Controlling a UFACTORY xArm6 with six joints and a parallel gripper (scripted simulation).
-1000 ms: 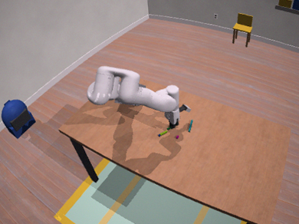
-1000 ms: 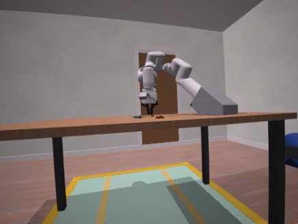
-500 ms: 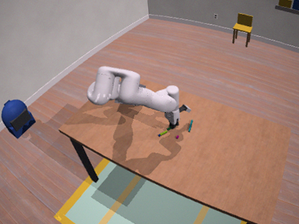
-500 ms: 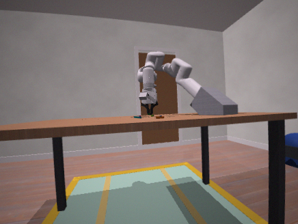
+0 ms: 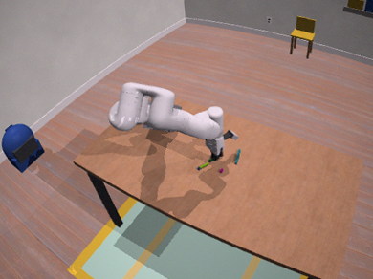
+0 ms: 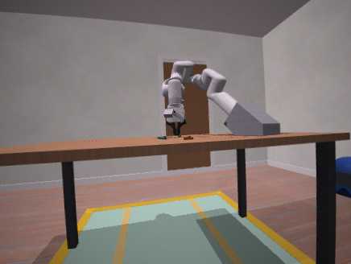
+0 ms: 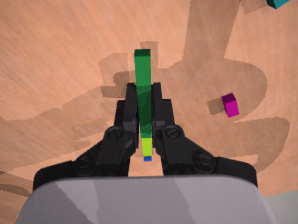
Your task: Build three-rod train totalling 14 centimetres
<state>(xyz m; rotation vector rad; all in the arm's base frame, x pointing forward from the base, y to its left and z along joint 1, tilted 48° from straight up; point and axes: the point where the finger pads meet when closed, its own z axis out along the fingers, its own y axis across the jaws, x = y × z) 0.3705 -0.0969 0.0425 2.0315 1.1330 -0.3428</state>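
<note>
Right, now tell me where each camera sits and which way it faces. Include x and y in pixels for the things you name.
Top: high over one side, looking steeply down at the table point(image 5: 288, 184); arm and pincer point(image 5: 216, 156) point(image 6: 177, 133) point(image 7: 144, 97) show.
Exterior: about table height, looking across it toward a door point(image 6: 189, 153); whole arm visible.
Wrist: on the arm's end, looking down past the pincer's fingers at the green rod point(image 7: 143, 75).
Top and wrist share the magenta rod point(image 5: 221, 170) point(image 7: 231, 106).

Soft, moderate light casts broad shadows of the jointed white robot arm point(image 5: 167, 115) point(image 6: 217, 82) across the rectangular brown wooden table point(image 5: 288, 179) point(image 6: 101, 148); small details look blurry.
</note>
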